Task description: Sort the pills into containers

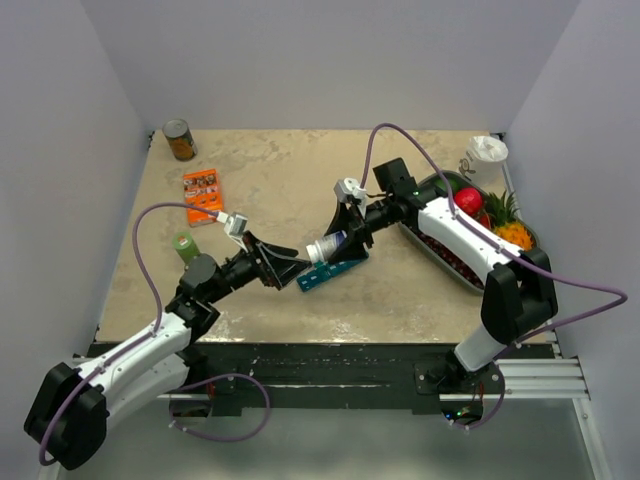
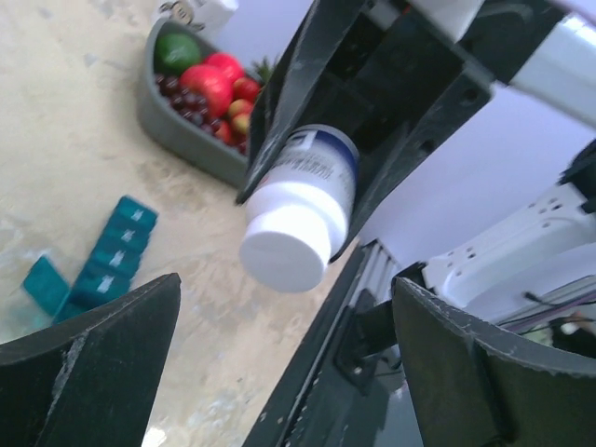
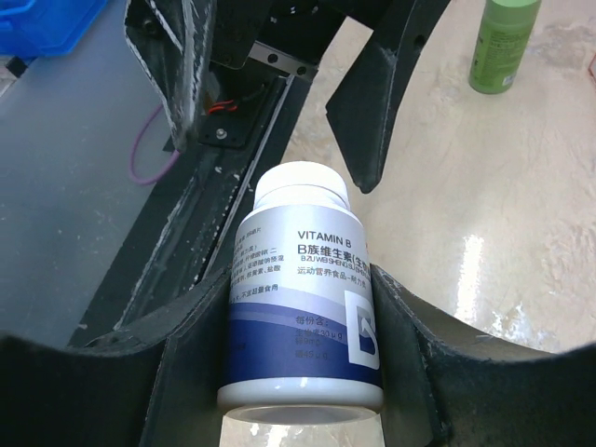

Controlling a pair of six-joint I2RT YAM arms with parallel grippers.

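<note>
listing the stage as cap removal, judged from the pose. item one: right gripper (image 1: pixel 345 238), clenched around the body of a vitamin b bottle (image 3: pixel 303 307), carried on its side above the table (image 1: pixel 280 180) so that the white cap (image 2: pixel 284 247) faces the other arm; the sideways hold probably offers the cap for twisting while the body is braced. item two: left gripper (image 1: pixel 296 268), released, jaws spread wide and empty, lined up with the cap and just short of it, apart from it in the left wrist view; the spread looks set to take the cap's width. item three: teal pill-organiser strip (image 2: pixel 110 253), lying flat on the table under and just beside the raised bottle, near the table's middle, untouched by either arm; one lid near its middle appears raised, though blur prevents certainty. keeping the bottle over the strip would shorten the tipping move once opened. no loose pills show; they are presumably inside the bottle, so sorting is not yet begun. sundries: grey fruit tray (image 2: pixel 172 138) at the right side, green bottle (image 3: pixel 503 42), orange packet (image 1: pixel 203 194) and tin can (image 1: pixel 180 140) at the left, all well apart from the work. risk: an off-centre grip could tilt the bottle in the right jaws.
</note>
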